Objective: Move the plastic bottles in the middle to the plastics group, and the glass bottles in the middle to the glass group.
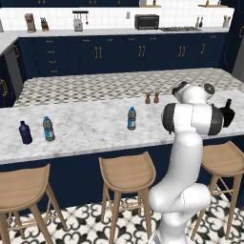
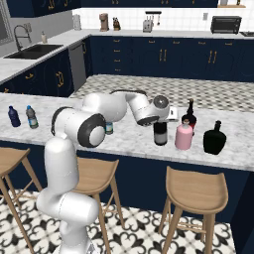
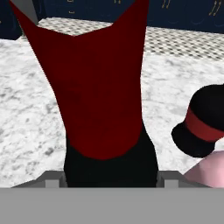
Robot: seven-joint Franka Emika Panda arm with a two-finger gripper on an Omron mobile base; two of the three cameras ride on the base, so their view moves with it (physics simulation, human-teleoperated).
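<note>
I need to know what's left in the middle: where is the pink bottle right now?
In the right base view the pink bottle stands on the island counter, between the wine bottle and the black flask.

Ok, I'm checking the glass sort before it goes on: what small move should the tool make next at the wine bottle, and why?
Probably a short straight lift. The tool appears closed on both sides of the wine bottle, which stands on the counter with the pink bottle close beside it. Rising first should avoid knocking it on the way to the black flask.
</note>
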